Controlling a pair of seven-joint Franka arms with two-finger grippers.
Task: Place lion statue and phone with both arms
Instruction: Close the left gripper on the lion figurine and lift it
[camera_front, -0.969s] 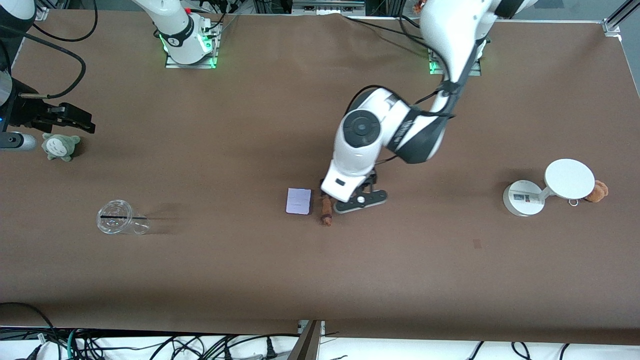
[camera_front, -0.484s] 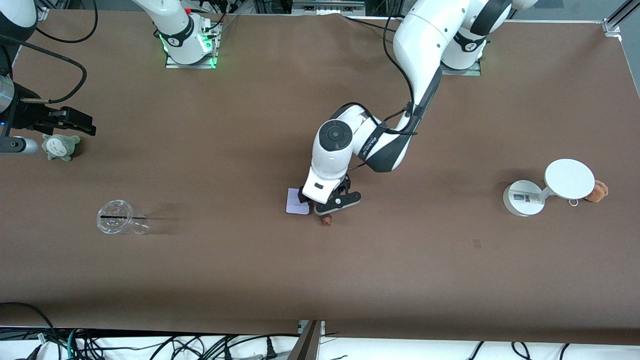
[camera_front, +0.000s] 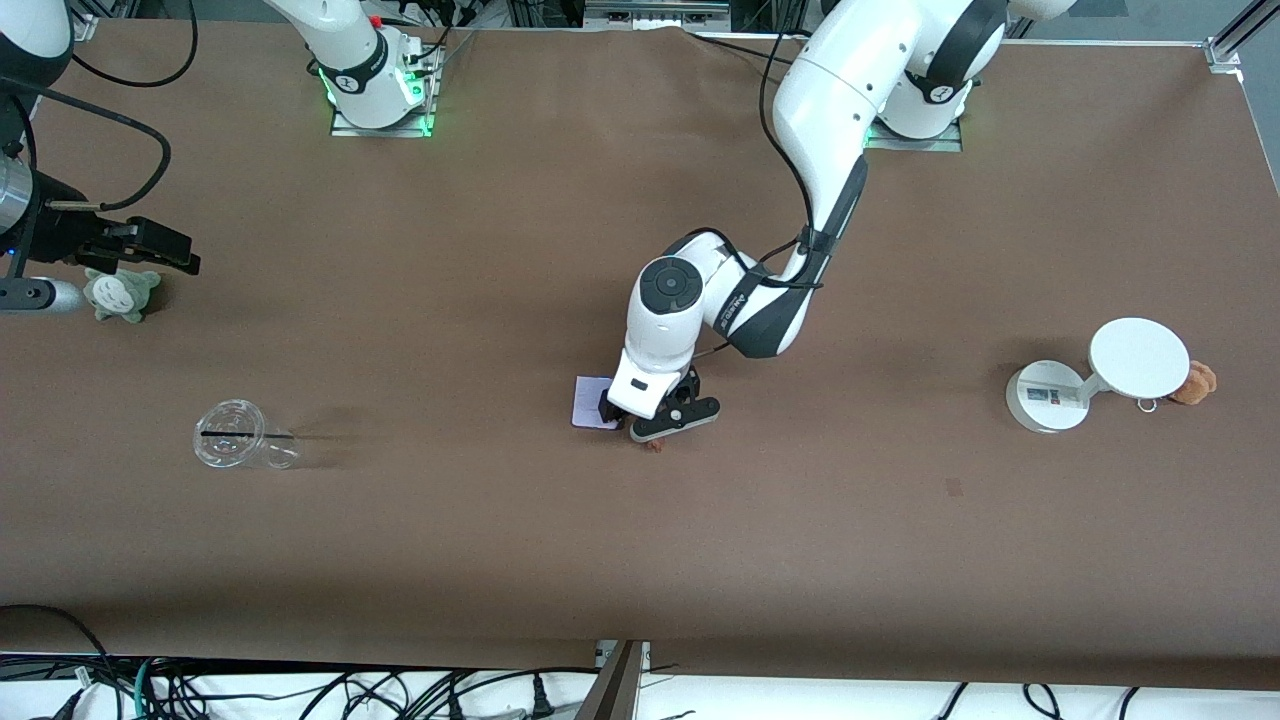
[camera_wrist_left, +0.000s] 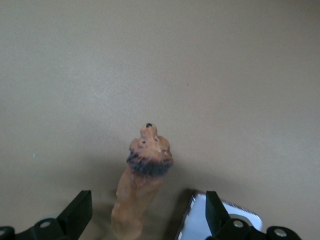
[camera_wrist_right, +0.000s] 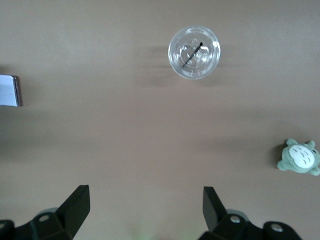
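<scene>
The lion statue (camera_wrist_left: 142, 175), orange-brown with a dark mane, lies on the table between the spread fingers of my left gripper (camera_wrist_left: 147, 217), which is open and low over it. In the front view only its tip (camera_front: 655, 446) shows under the left gripper (camera_front: 645, 425). The phone (camera_front: 588, 405), a pale lavender slab, lies right beside the lion toward the right arm's end, and one left finger (camera_wrist_left: 216, 215) stands over the phone's corner (camera_wrist_left: 225, 225). My right gripper (camera_front: 170, 250) hangs open and empty by a grey-green plush toy (camera_front: 120, 293); its wrist view shows the gripper (camera_wrist_right: 145, 205) above bare table.
A clear plastic cup (camera_front: 240, 447) stands upright toward the right arm's end, also seen as the cup (camera_wrist_right: 194, 52) in the right wrist view. A white round-disc stand (camera_front: 1095, 385) and a light-brown plush bear (camera_front: 1195, 383) sit at the left arm's end.
My left arm swung toward the right arm's end and came down over the lion statue, now covering most of it and part of the phone. The right gripper barely shifted.
</scene>
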